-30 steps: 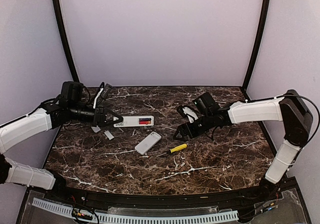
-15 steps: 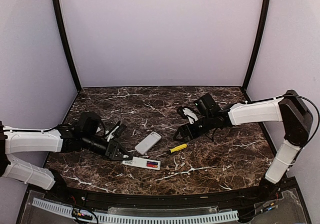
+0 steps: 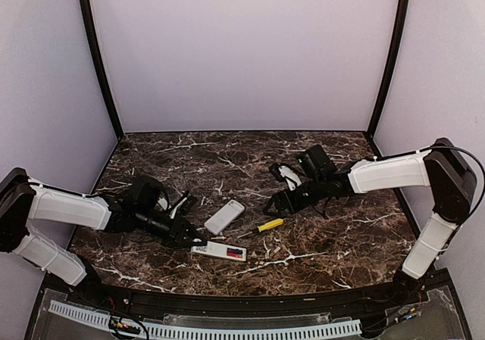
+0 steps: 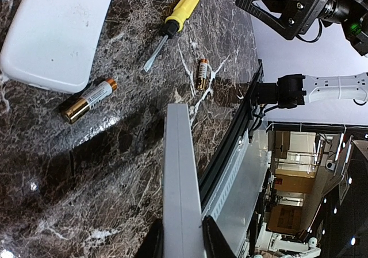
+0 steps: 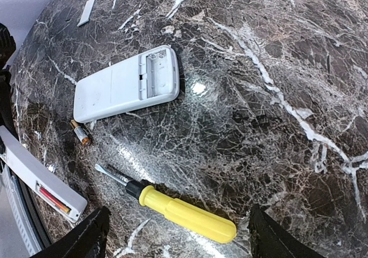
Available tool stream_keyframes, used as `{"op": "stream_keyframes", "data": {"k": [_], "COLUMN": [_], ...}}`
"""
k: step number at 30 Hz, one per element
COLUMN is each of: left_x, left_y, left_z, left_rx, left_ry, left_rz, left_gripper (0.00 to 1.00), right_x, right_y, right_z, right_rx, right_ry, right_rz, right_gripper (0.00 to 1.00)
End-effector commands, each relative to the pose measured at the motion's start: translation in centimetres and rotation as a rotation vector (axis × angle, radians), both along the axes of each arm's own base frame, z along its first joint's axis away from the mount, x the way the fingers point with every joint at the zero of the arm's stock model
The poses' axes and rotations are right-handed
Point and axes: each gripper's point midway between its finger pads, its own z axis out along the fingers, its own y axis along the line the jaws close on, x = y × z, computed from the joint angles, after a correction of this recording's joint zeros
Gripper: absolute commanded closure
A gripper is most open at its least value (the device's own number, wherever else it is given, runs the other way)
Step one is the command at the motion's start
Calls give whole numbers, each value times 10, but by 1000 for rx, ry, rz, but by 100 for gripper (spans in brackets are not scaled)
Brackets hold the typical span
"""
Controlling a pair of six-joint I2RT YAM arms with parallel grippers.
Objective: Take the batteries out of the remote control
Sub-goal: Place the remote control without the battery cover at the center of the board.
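Left jaws are clamped tight on one end of a slim white remote control point(image 3: 219, 250). The right jaws stand spread and empty above the dark marble surface point(image 3: 333, 241), well apart from that remote and beyond the yellow-handled screwdriver point(image 3: 265, 225). Seen from overhead, the remote control runs from the left jaws toward the right and slightly toward the near edge. Its open bay sits at the end away from the grip and faces up. Whether that end rests on the surface or hangs just above it, I cannot tell. Two batteries point(image 3: 235, 253), one red and one bluish, lie in the bay side by side, their long axes along the remote's length. They are therefore straight ahead of the left jaws, which are busy holding the remote. The bay end points toward the right arm point(image 3: 386, 172), which is probably the one to reach across for them. A wider second remote point(image 5: 126, 83) lies between the arms with its bay open and empty. One loose battery point(image 4: 89, 101) lies just beside its end, and a second loose battery point(image 4: 202, 73) lies on the near side of the screwdriver's handle.
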Motion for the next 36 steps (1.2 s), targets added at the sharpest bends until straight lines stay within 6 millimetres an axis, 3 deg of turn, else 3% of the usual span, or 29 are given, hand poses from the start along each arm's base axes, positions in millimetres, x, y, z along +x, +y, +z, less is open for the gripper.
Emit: {"op": "stream_keyframes", "data": {"k": [1,14,26,30,36], "left_x": [-2,-4,4,7,11], "left_y": [-1,19,35,44,55], "left_z": [-4,-32,-40,-41,-38], "left_rx": [-4,154,279,326,380], "left_ry": [-5,13,-42,-63,-93], "left_rz": [-17,30,66,98,135], "left_gripper": [93,67,30,12,6], "right_x": [1,10,10,14,16], "right_y": [0,12,18,23,24], "right_z": [17,40,45,53,59], "right_rx": [53,102,145,160,171], "right_ry": [-37,-83,-76,-95,-103], "right_rz": [-7,16,16,30,30], "right_gripper": [19,19,19,19,18]}}
